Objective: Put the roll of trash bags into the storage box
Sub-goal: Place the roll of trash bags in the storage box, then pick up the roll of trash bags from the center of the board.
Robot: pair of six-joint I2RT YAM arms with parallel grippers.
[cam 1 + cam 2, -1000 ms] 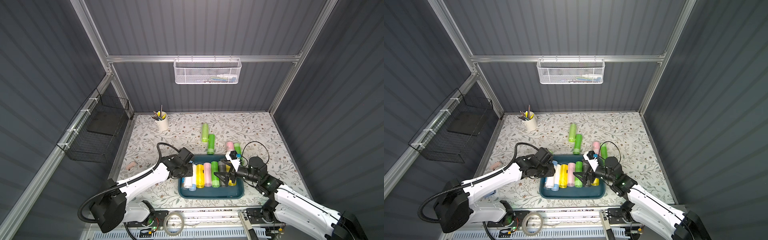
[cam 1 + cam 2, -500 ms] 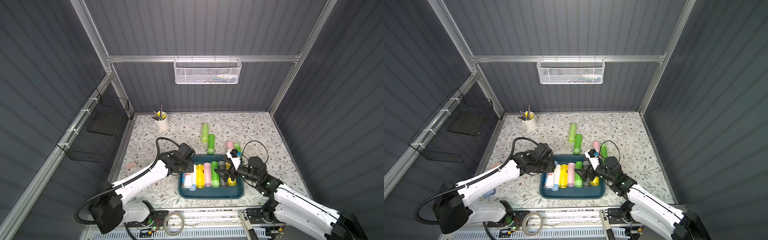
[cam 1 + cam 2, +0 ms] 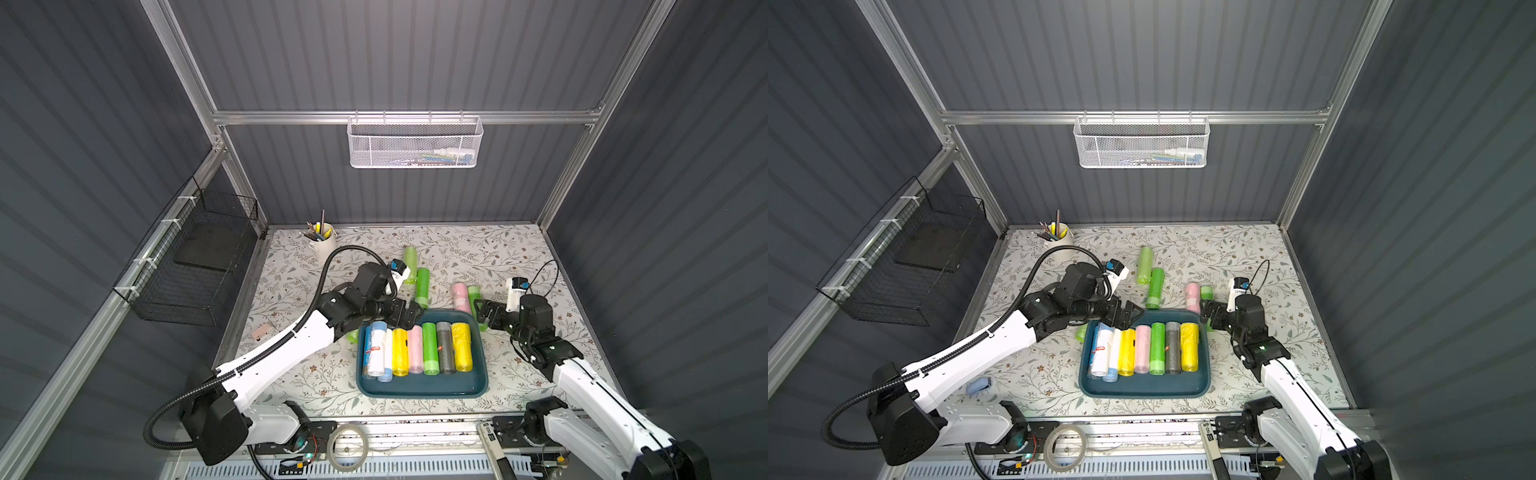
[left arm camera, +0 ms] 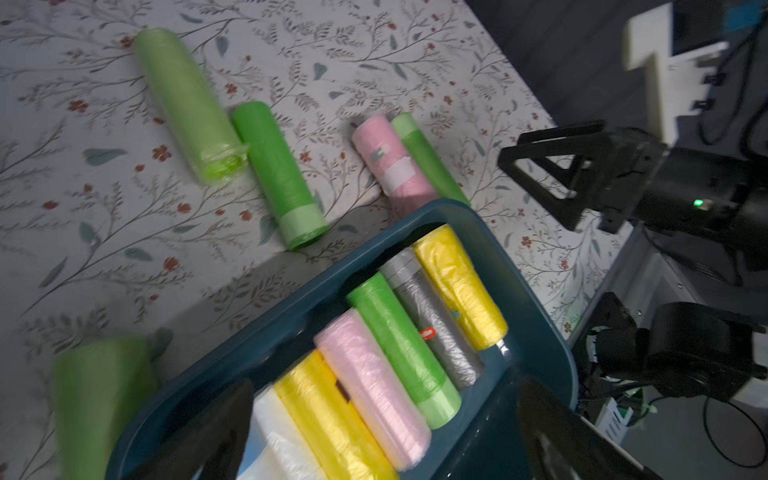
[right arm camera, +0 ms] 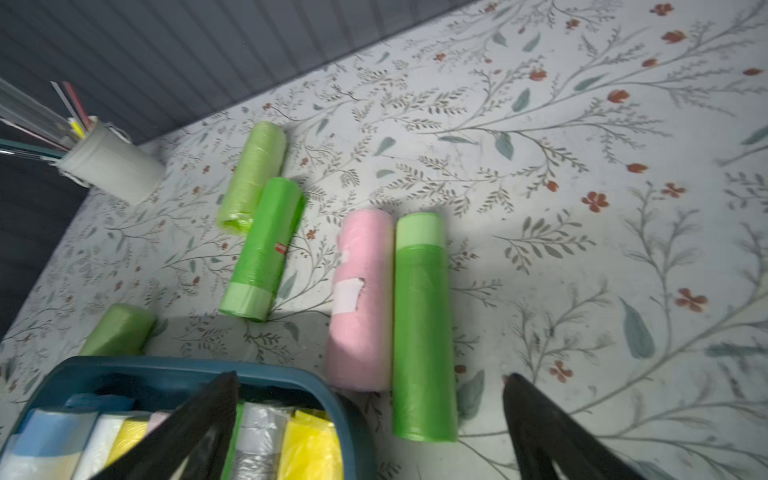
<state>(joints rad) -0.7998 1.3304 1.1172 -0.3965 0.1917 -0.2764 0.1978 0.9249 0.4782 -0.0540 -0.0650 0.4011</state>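
The left gripper (image 3: pixel 412 316) is wide open and empty over the 12 o'clock rim of the box (image 3: pixel 419 390); the right gripper (image 3: pixel 478 313) is wide open and empty at its 1 o'clock corner. The box holds a row of rolls (image 3: pixel 429 348). On the table (image 3: pixel 519 257), a pink roll (image 3: pixel 460 296) and a green roll (image 3: pixel 473 293) lie touching at the box's 1 o'clock.

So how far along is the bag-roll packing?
Done: a row of rolls lies side by side in the storage box. In hand: nothing. The left tool and right tool are both open and empty, the right one near the pink roll. Left: five on the table, that pink one and four green rolls.
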